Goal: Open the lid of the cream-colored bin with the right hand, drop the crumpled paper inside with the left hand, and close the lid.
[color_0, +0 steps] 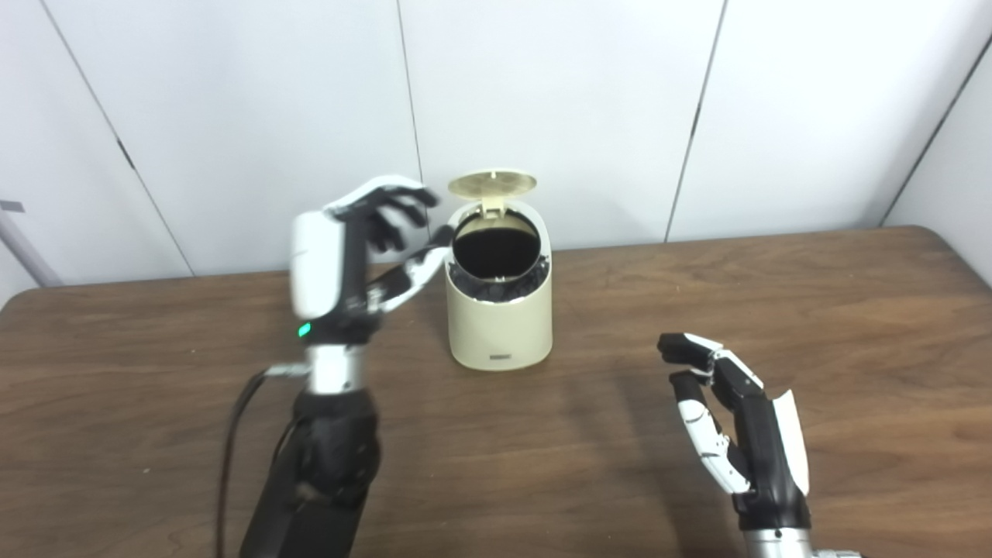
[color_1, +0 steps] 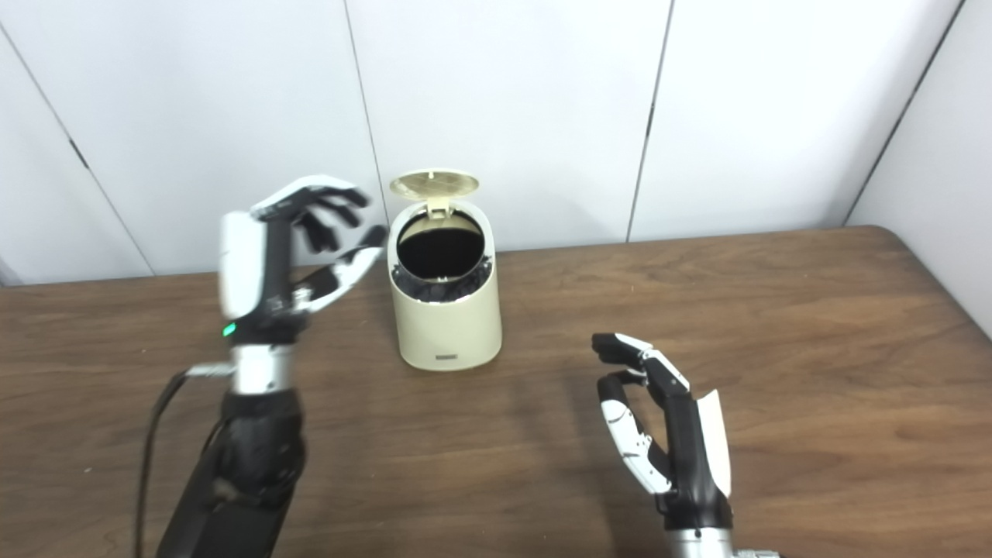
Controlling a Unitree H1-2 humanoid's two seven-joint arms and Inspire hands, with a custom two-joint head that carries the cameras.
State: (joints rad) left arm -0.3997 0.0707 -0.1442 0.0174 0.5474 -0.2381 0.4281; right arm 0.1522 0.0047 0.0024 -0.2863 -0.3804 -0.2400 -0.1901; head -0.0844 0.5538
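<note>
The cream-colored bin (color_0: 500, 325) stands upright toward the back middle of the worktop (color_0: 814, 325), a smooth, rounded plastic tub with a sloping top and a small dark label low on its front. Its round lid (color_0: 492, 184) is tipped up on a rear hinge, showing a ribbed underside, and the circular mouth below is black inside, with a crinkled dark liner (color_0: 496, 288) bunched around the rim. The crumpled paper cannot be seen. Just left of the mouth hangs the left robot hand (color_0: 372, 240), raised, glossy white shell over black fingers, which are spread and loosely curled around nothing. The right robot hand (color_0: 736, 418) sits well apart, low at the front right, fingers parted and gently bent, empty. The worktop is dark, grained wood veneer; behind it rise flat white wall panels (color_0: 558, 101) with thin dark seams.
</note>
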